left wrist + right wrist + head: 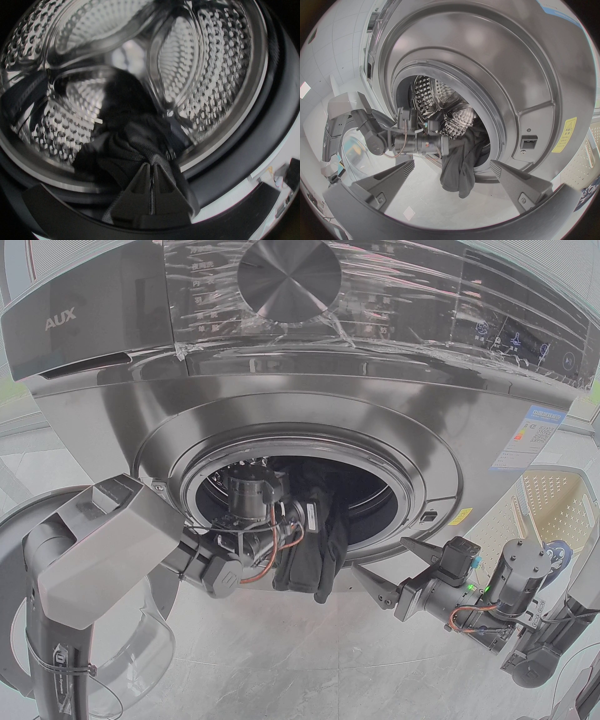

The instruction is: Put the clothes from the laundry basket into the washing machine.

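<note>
Two fingers of the left gripper [152,168] press together on a fold of the black garment [320,552], just inside the washing machine's [437,446] round opening. The right gripper [386,564] hangs outside, just below the opening's rim [406,502] at its lower right, jaws wide apart and holding nothing, with open floor [281,646] beneath. From the left wrist, cloth bunches low in the perforated drum [218,78]. From the right wrist, the garment's tail drapes over the rim and hangs outside. The laundry basket [556,502] stands at the machine's right.
</note>
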Controlling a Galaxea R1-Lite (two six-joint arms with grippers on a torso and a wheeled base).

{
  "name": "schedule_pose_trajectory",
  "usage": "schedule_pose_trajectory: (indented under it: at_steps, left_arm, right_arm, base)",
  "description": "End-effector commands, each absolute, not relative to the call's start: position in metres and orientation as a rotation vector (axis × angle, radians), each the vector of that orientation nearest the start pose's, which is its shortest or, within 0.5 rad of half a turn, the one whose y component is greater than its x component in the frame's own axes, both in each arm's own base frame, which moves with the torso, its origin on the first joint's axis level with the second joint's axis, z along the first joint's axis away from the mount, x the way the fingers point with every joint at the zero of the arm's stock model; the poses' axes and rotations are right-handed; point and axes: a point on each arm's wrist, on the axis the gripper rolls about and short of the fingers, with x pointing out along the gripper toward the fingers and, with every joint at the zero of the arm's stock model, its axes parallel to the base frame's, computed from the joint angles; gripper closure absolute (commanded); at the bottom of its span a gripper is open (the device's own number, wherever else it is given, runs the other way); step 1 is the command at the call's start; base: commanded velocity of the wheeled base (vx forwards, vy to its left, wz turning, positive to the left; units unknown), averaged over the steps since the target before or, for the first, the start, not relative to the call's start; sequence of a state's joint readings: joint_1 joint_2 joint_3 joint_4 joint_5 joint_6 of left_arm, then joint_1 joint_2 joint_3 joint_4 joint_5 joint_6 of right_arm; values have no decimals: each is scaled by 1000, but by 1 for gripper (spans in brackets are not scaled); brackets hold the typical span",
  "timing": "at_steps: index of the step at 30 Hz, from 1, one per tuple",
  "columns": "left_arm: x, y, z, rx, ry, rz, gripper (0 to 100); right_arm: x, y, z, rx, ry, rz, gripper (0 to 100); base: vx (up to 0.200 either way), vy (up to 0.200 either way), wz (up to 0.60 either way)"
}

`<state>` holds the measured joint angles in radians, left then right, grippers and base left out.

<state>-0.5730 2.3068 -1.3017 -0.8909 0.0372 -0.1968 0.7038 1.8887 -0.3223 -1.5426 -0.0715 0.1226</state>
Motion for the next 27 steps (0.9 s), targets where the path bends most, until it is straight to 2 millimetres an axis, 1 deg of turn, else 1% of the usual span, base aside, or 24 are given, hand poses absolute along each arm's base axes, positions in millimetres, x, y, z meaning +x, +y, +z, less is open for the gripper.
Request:
schedule_pose_trajectory:
  at_steps: [1,3,7,8,12,15,16,17,19,21,24,27]
  left_arm:
    - [423,-246,123,-218,-19,-464,100]
    - [426,-245,123,-227,-27,-452,100]
    - [425,-245,119,-229,-24,-452,100]
    - [424,-245,118,-227,-22,-453,0]
    - [419,-248,118,-228,-13,-462,0]
    - [409,-247,116,-213,27,-468,0]
    - [409,-247,116,-213,27,-468,0]
    - [403,-245,113,-202,63,-468,0]
    - [399,-243,105,-188,104,-465,0]
    - [396,-243,103,-180,119,-463,0]
    - [385,-236,104,-153,181,-458,0]
    - [374,-235,98,-124,248,-461,0]
  right_arm:
    - [210,176,109,112,55,630,0]
    - [210,176,110,113,53,629,0]
    - [210,175,109,114,55,627,0]
    - [211,175,109,112,54,626,0]
    - [211,175,109,112,54,626,0]
    - [211,174,109,114,55,624,0]
    - [211,174,109,114,55,624,0]
    - [212,174,109,113,56,622,0]
    - [211,175,109,113,56,624,0]
    - [211,175,109,113,56,627,0]
    - [211,175,109,113,56,627,0]
    - [212,174,109,113,56,622,0]
  base:
    - [0,0,0]
    - [0,0,0]
    - [0,0,0]
    - [0,0,0]
    - [0,0,0]
    - [0,0,0]
    - [0,0,0]
    - [0,0,0]
    - [0,0,0]
    - [0,0,0]
    - [0,0,0]
    - [0,0,0]
